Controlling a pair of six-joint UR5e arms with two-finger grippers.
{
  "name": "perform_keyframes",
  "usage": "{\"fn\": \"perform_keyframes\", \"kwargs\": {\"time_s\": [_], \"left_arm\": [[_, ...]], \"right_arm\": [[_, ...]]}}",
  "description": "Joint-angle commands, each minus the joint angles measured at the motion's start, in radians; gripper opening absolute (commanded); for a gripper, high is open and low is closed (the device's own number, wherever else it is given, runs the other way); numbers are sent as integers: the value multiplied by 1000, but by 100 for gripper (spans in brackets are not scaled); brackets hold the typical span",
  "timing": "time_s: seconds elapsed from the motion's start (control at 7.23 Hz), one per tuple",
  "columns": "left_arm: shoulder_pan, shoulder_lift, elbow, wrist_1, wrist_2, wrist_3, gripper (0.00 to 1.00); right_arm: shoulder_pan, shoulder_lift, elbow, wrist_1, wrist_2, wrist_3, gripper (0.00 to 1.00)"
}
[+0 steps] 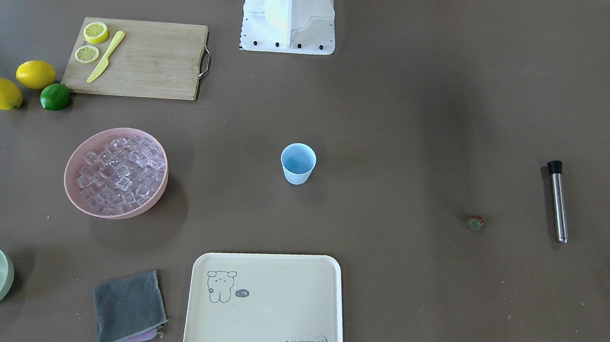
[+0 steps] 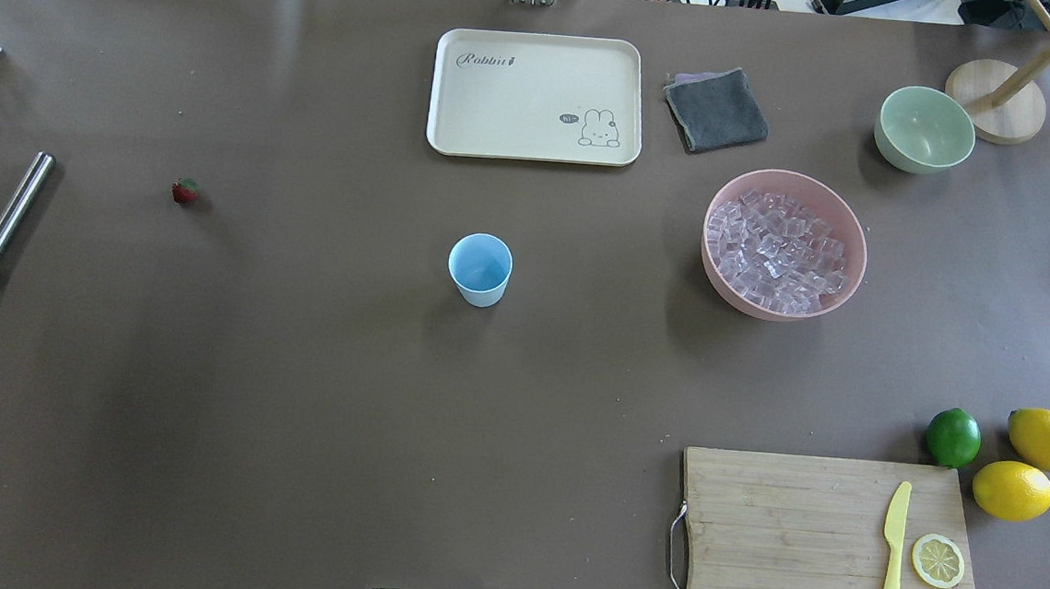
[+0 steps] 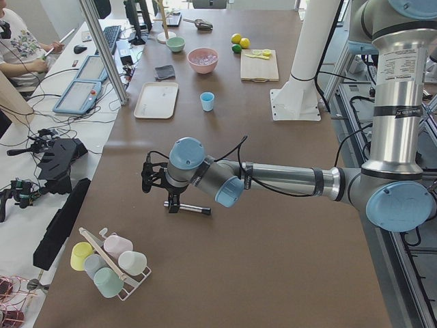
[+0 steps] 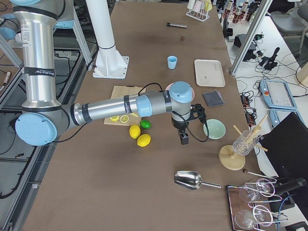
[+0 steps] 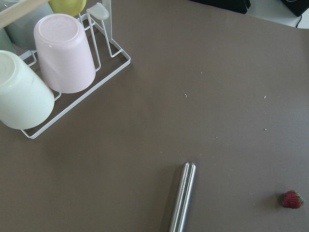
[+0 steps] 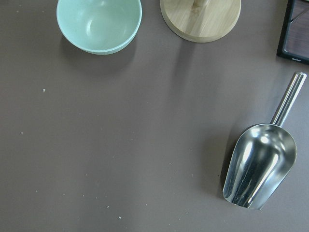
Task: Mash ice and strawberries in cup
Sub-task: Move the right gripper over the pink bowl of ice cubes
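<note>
The light-blue cup [image 2: 480,269] stands upright and empty at the table's middle. Ice [image 2: 782,250] fills the pink bowl [image 2: 851,262] to the cup's right. One strawberry [image 2: 185,190] lies far to the left, near a steel muddler [image 2: 6,221]; the left wrist view shows the strawberry [image 5: 292,199] and the muddler [image 5: 182,195] below the camera. My left gripper [image 3: 145,179] hangs above the muddler's end, seen only from the side, so I cannot tell its state. My right gripper [image 4: 184,139] hovers beside the green bowl [image 4: 214,128]; I cannot tell its state either.
A cream tray [image 2: 462,133] and grey cloth [image 2: 715,110] lie beyond the cup. A cutting board [image 2: 776,534] with knife and lemon halves, two lemons [image 2: 1012,489] and a lime [image 2: 953,437] sit near right. A steel scoop [image 6: 258,164] and a cup rack [image 5: 63,63] lie at the table's ends.
</note>
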Motion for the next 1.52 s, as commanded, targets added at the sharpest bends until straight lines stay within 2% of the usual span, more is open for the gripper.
{"fn": "perform_keyframes", "kwargs": {"time_s": [0.0,0.28,0.69,0.83,1.11,1.38], "left_arm": [[-5,41,-22,23,-5,9,98],[-13,64,-69,24,-30,9,98],[-4,54,-56,116,21,15,98],[-5,57,-65,117,19,38,98],[-5,63,-89,117,21,38,98],[-2,48,-83,120,27,37,98]], "right_arm": [[1,-5,8,-2,3,0,99],[1,-7,13,-2,8,0,99],[-2,20,13,0,8,41,99],[-57,68,17,6,8,175,99],[-247,213,33,8,-15,372,98],[-402,335,28,8,-58,495,96]]}}
